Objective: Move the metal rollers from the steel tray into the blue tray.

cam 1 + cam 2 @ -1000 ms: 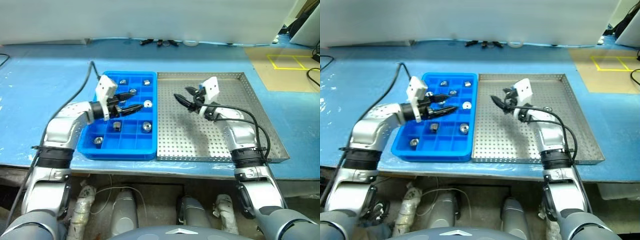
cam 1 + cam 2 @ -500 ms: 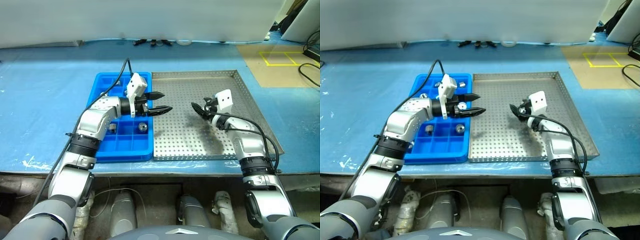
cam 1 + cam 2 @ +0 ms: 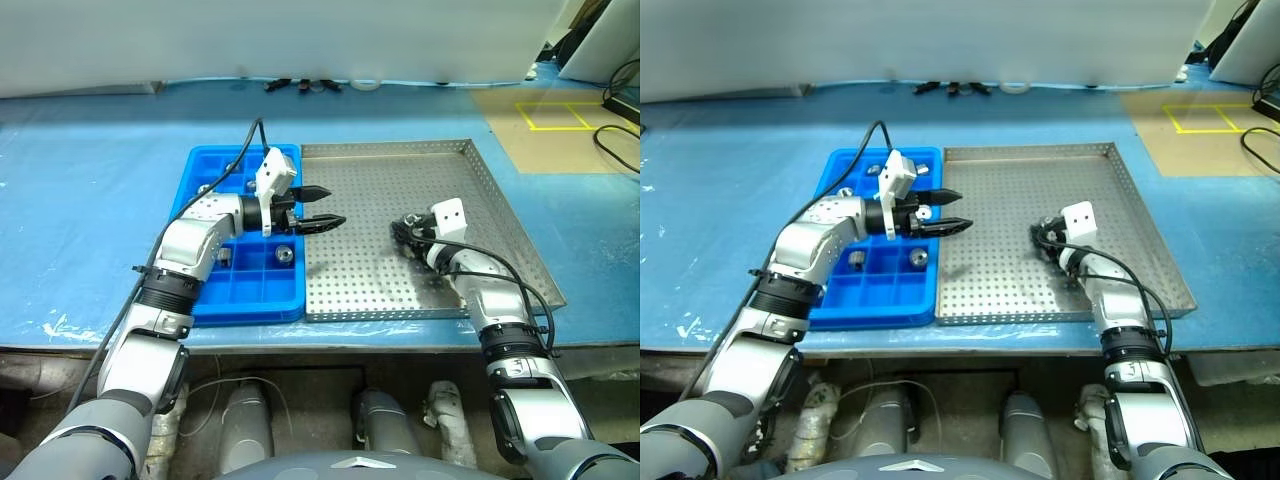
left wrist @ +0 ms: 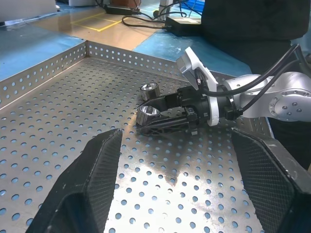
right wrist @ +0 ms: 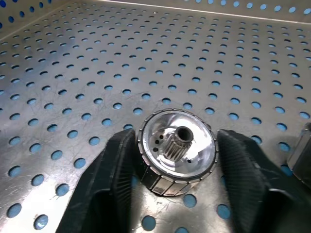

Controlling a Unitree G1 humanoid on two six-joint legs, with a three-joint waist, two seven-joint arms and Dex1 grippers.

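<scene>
A: Pick under way. Right gripper [image 4: 146, 121] low on the steel tray [image 3: 480, 170], fingers pinched onto one roller [image 5: 176, 149] from both sides.

B: Roller lifted or down?

A: Down, by the look of it; resting on the perforated floor, centre hole facing up. Second roller [image 4: 149, 90] just beside the gripped one, apart from the fingers. Edge of it also at the side of the right wrist view.

B: Left gripper?

A: Left gripper [image 3: 328, 205] hovering level over the seam between blue tray [image 3: 205, 300] and steel tray, fingers spread, nothing between them. Pointing toward the right arm.

B: Blue tray contents?

A: Several rollers already sitting in compartments; one plain to see near the tray's inner edge [image 3: 285, 254]. Exact count hard to tell behind the left arm.

B: Progress, then?

A: Late stage, probably. Two rollers left on the steel tray.

B: Next move?

A: Straight lift first, clear of the neighbour and the rim. Then either carry across to a vacant compartment or pass to the waiting left gripper. Firm pinch needed; ribbed but round side likely to slip.
</scene>
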